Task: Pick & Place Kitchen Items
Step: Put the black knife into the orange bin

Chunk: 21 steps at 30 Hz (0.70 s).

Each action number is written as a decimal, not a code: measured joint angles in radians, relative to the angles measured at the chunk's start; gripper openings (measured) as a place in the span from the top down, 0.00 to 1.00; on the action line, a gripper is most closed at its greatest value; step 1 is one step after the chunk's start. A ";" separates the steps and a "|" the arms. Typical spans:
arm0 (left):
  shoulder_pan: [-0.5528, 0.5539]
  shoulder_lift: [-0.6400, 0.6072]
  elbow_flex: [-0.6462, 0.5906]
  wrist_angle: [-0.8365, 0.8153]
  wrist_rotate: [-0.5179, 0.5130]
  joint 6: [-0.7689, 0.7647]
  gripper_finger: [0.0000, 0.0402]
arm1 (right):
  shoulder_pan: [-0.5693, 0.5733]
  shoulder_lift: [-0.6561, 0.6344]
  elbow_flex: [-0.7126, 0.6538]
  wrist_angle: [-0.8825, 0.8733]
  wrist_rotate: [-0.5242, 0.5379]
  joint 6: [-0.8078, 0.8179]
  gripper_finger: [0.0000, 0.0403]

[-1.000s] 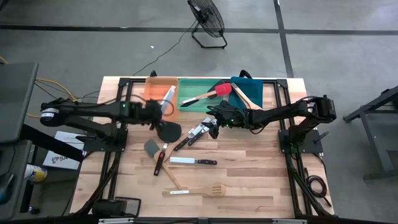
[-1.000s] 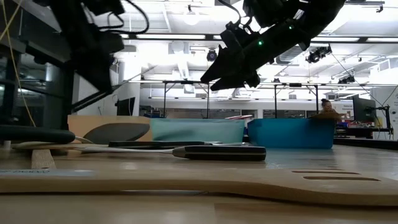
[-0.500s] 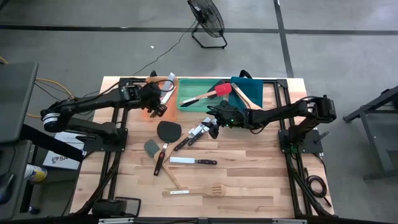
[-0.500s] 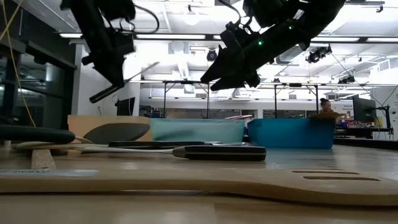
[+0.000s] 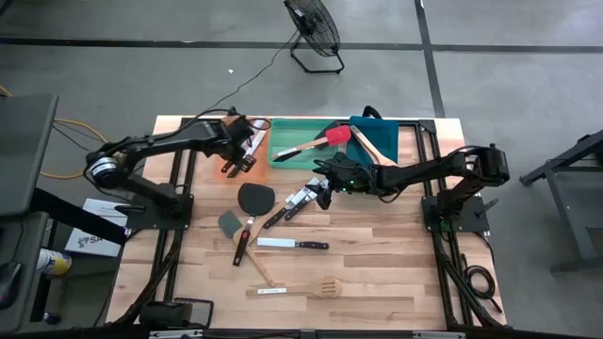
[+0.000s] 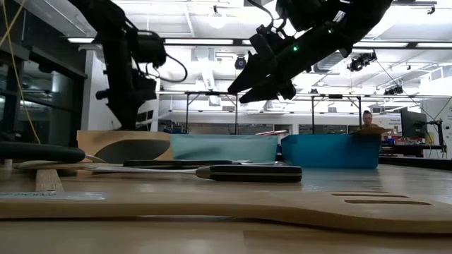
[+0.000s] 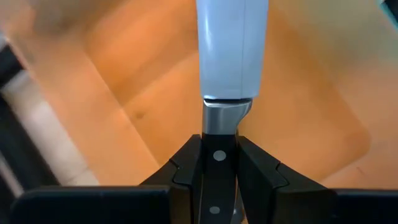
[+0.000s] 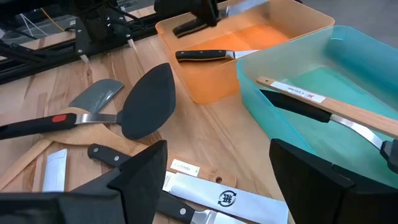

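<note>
My left gripper (image 5: 241,156) is over the orange tray (image 5: 232,134) at the far left, shut on a black-handled knife whose pale blade (image 5: 254,143) points ahead of the fingers (image 7: 231,50). A second knife (image 8: 205,55) lies flat in that tray. My right gripper (image 5: 325,188) hangs open and empty above the table's middle, over two black-handled knives (image 5: 300,200); one of them, its blade in a white sleeve (image 8: 230,199), lies below the fingers. My left gripper pinches the knife's black handle at its blade end (image 7: 215,155), just behind the steel bolster, between its two fingers. The fingers lie along the knife, and the blade sticks out ahead of them over the orange tray's floor. Whether the blade touches the tray, I cannot tell.
On the table lie a black spatula (image 5: 254,198), a grey spatula (image 5: 231,226), a knife (image 5: 294,244), a wooden spoon (image 5: 260,269) and a slotted wooden turner (image 5: 301,287). The green tray (image 5: 297,127) holds a red spatula (image 5: 322,140); the blue tray (image 5: 382,132) holds wooden utensils.
My left gripper has carried the knife from beside the black spatula toward the table's far edge, over the orange tray, then down toward it. The knife has turned with it and stays in the fingers.
</note>
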 joint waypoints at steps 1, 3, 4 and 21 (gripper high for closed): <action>0.007 0.010 0.000 0.000 0.014 -0.003 0.82 | 0.000 0.000 0.000 0.000 0.000 0.000 0.32; 0.022 0.031 0.000 0.001 0.040 -0.006 0.82 | 0.000 0.000 0.000 0.000 0.001 0.000 0.32; 0.026 0.040 0.000 0.001 0.048 -0.007 0.82 | 0.000 0.000 0.000 0.000 0.001 0.000 0.32; 0.112 0.120 0.000 0.012 0.147 0.016 0.82 | -0.001 0.000 0.000 -0.002 0.002 0.004 0.32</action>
